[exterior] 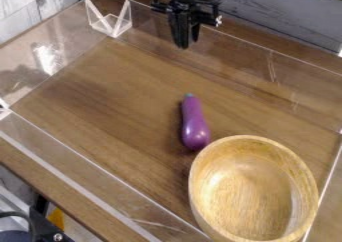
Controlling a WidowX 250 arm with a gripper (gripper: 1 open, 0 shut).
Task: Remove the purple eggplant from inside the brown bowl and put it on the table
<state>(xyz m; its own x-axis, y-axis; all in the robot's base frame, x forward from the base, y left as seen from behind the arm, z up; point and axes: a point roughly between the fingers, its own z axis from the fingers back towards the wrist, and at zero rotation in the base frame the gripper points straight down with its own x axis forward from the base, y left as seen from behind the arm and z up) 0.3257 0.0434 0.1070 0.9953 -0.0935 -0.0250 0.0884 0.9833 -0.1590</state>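
Fingers [183,44] closed, dark and blurred against the backdrop, finer details hard to distinguish

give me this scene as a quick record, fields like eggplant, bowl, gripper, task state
eggplant: purple eggplant lying on the table, outside the bowl, fatter end toward the bowl
bowl: brown bowl, upright, nothing inside
gripper: gripper shut, away from the eggplant, near the far side of the table
task state: eggplant out of the bowl and on the table, looks done
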